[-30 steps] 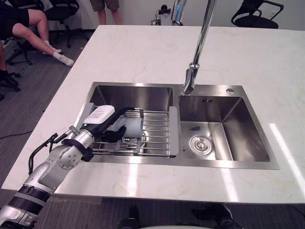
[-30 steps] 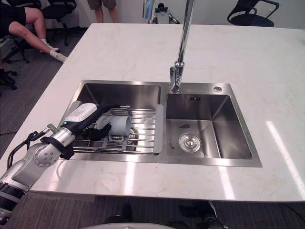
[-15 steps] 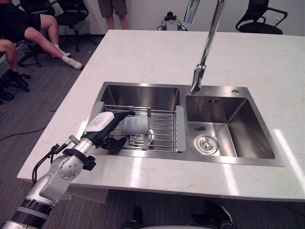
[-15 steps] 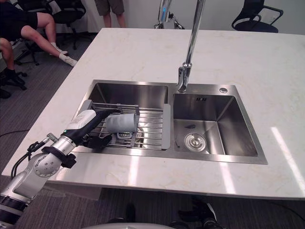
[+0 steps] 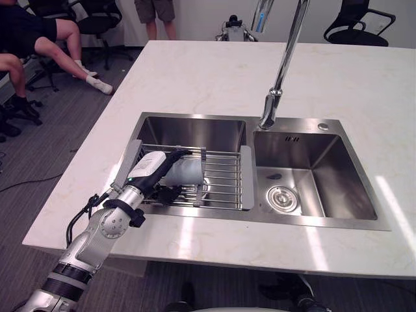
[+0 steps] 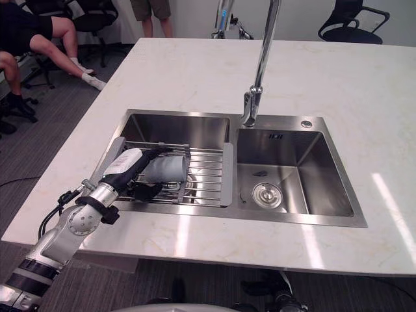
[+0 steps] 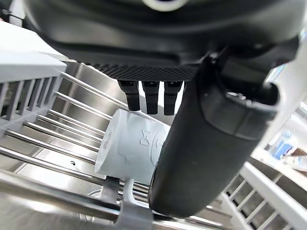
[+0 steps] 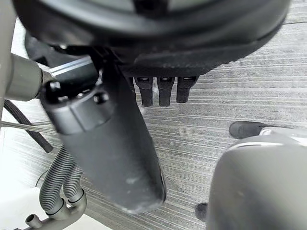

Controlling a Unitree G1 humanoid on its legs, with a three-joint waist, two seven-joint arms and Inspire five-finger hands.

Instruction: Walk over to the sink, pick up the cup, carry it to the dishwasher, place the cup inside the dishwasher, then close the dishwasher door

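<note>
Left hand reaching round the cup in the sink

The cup (image 5: 187, 171) is a plain, pale grey cylinder lying on its side on the wire rack (image 5: 224, 183) across the left basin of the sink (image 5: 195, 129). The left hand (image 5: 151, 170) is spread at the cup, thumb over it and dark fingers low beside it. The head views do not show whether it touches. The left wrist view shows more: the cup's smooth wall has a small raised mark, one flat end is turned outward, the fingers (image 7: 151, 98) are straight above it, and the thumb (image 7: 206, 143) is close alongside. The right wrist view shows the right hand (image 8: 115, 143) relaxed and empty above grey carpet (image 8: 230, 105).
</note>
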